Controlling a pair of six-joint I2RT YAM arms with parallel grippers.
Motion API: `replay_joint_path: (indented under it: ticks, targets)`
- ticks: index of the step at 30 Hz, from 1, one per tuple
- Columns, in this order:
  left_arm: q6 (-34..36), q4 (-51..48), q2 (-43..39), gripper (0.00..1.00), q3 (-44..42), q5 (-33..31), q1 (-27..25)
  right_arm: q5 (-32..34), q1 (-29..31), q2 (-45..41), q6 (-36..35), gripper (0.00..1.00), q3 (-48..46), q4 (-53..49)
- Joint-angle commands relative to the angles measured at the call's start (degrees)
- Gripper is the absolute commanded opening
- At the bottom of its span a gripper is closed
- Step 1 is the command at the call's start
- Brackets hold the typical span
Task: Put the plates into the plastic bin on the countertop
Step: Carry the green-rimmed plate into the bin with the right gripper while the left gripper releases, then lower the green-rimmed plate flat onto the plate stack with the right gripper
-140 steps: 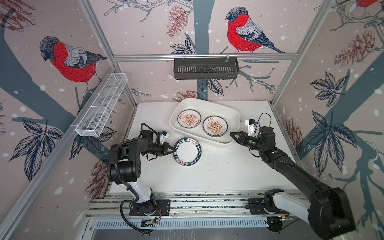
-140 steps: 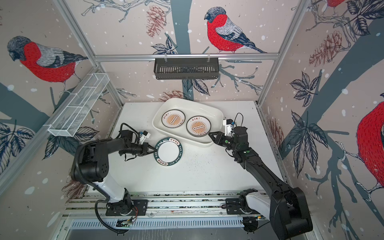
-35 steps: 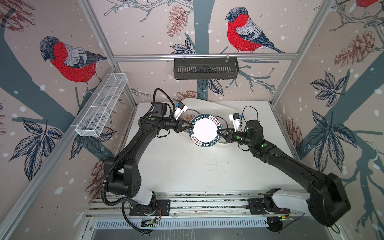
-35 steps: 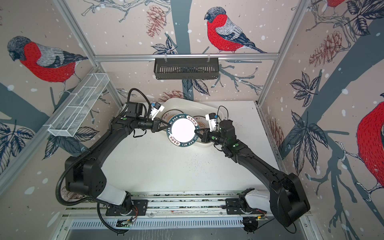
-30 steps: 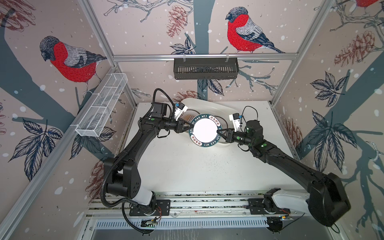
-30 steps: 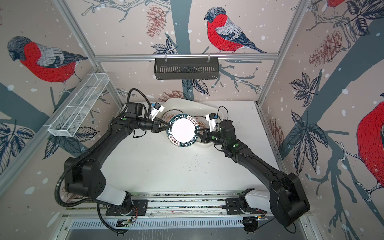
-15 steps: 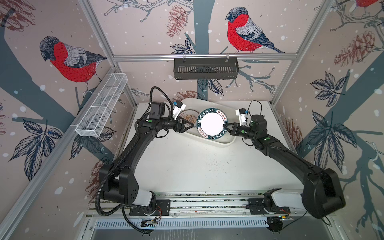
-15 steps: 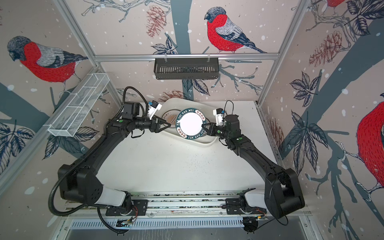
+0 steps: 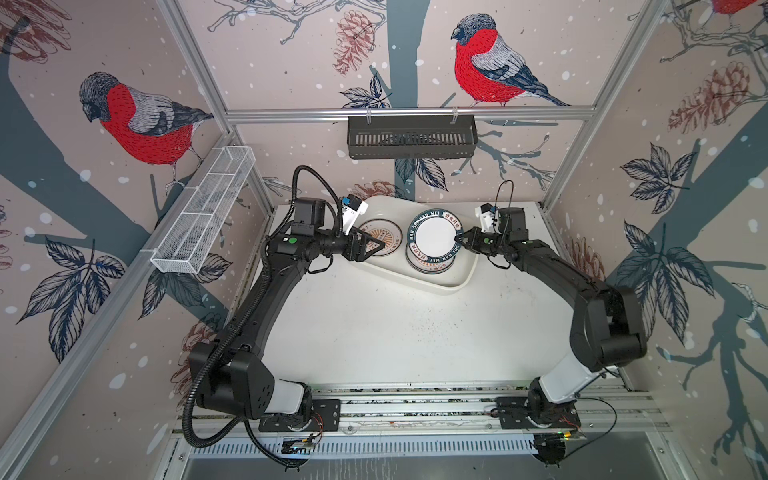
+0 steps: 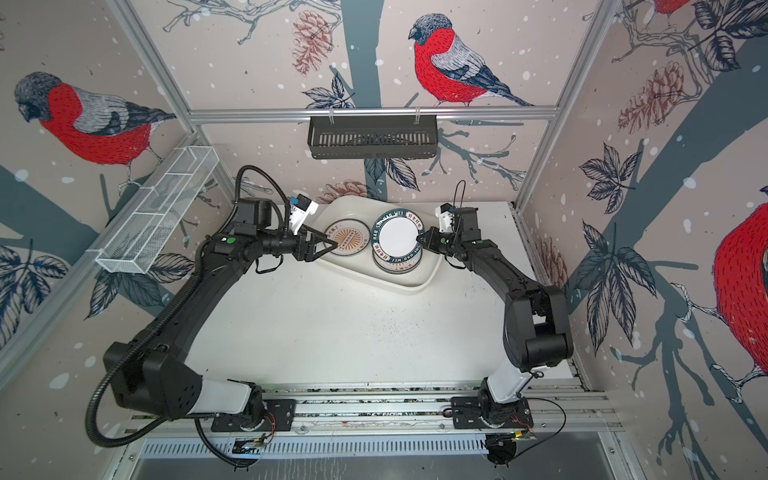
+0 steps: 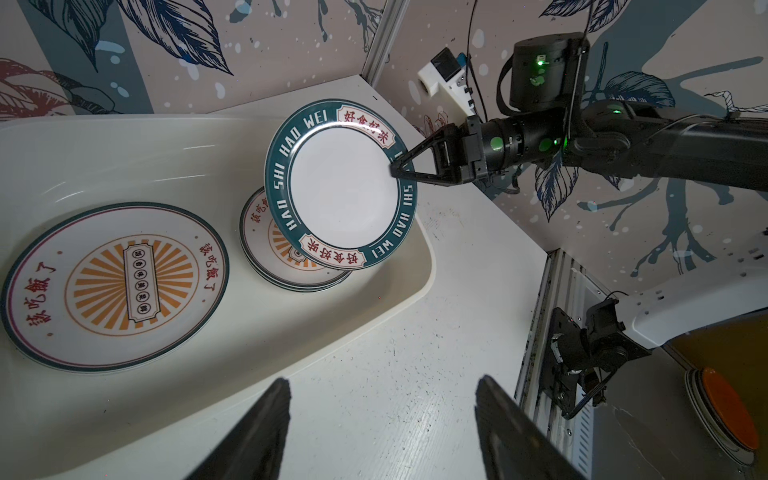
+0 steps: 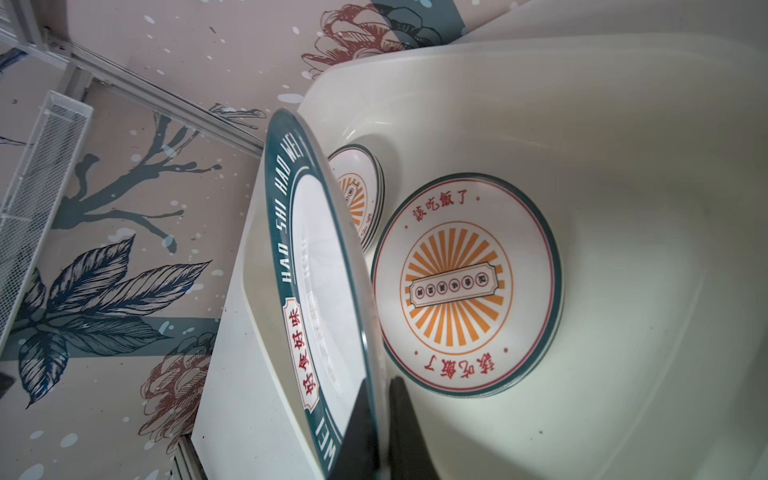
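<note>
One plastic bin [image 9: 457, 283] sits slantwise at the far middle of the countertop [image 9: 395, 332], and three plate faces show in it or over it. Two carry orange sunbursts. The left sunburst plate [image 11: 112, 282] lies flat in the bin's left half. The right sunburst plate [image 11: 266, 239] tops a stack in the right half, where about three rims show at the stack's edge, though the exact count cannot be told. The third, the one green-rimmed plate [image 9: 435, 239], is tilted above that right stack with its white centre facing up and leftward. Whether its low edge touches the stack cannot be told. The right gripper [image 9: 457, 240] reaches in from the right and pinches this plate's right rim between its two closed fingers. The left gripper [image 11: 382, 386] hangs at the bin's left end, close by the left sunburst plate, its two fingers spread wide and holding nothing. One black slatted basket [image 9: 411, 137] hangs on the far wall, and one white wire basket [image 9: 203, 216] hangs on the left wall.
</note>
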Motion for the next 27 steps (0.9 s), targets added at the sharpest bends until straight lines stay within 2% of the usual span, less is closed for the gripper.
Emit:
replay_joint_path:
  ticks: [1, 10, 27]
  targets:
    - [1.3, -0.7, -0.5, 0.70, 0.6, 1.3, 0.2, 0.3, -0.1, 3.6, -1.9, 0.06, 4.0, -4.8]
    - [1.8, -1.1, -0.9, 0.70, 0.6, 2.6, 0.2, 3.7, -0.5, 10.2, -3.0, 0.07, 9.9, -11.3]
    - [1.5, -0.9, -1.5, 0.70, 0.4, 4.4, 0.2, 2.3, -0.9, 16.1, -2.8, 0.09, 14.2, -15.2]
